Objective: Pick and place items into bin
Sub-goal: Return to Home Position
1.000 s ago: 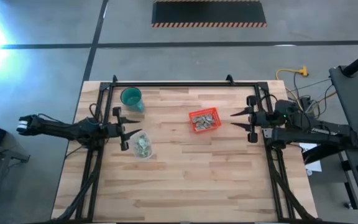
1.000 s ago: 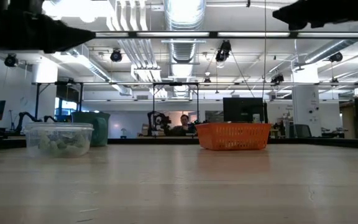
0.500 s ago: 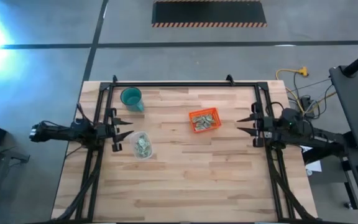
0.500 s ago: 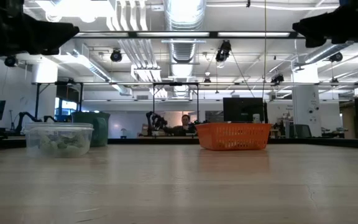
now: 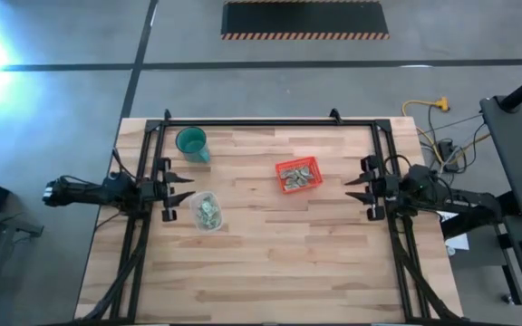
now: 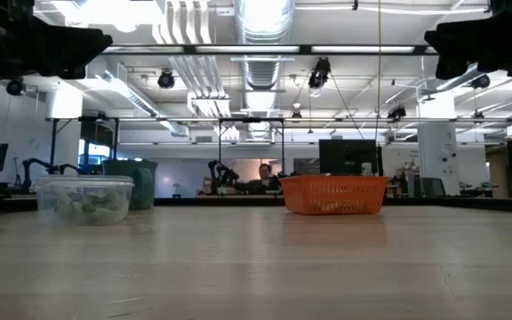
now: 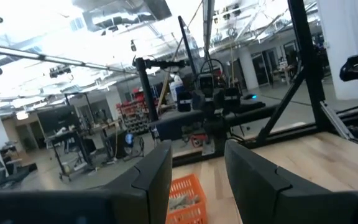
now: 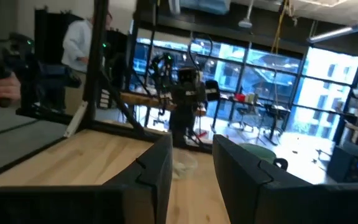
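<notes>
Bin: the small bright red square plastic basket (image 6: 334,197) with low mesh sides stands flat on the pale wooden plank table (image 5: 279,263). It is right of the middle and sits a little askew to the table's edges.
Bin contents: a loose layer of pale green and white flat pieces (image 5: 297,177) covers its floor. How many there are cannot be told.
Second container: a clear round plastic tub (image 6: 84,180) stands left of the middle, well apart from the basket. More of the pale green pieces lie heaped in its lower part, seen through the wall in the low view.
Third container: a teal green round cup (image 5: 191,142) stands upright near the far left corner, beyond the tub and apart from it. What it holds cannot be told.
Left gripper: the left gripper (image 5: 178,190) hangs above the table's left edge, near the tub but not touching it, and faces across the table. In its wrist view the fingers are parted by a modest gap with nothing between them, and the basket lies straight ahead.
Right gripper: the right gripper (image 5: 356,186) hangs above the right edge, apart from the basket, and faces the left arm. Its fingers are likewise parted and empty, with the tub and cup ahead of them.
Room: a person (image 6: 262,175) shows far behind the table.
</notes>
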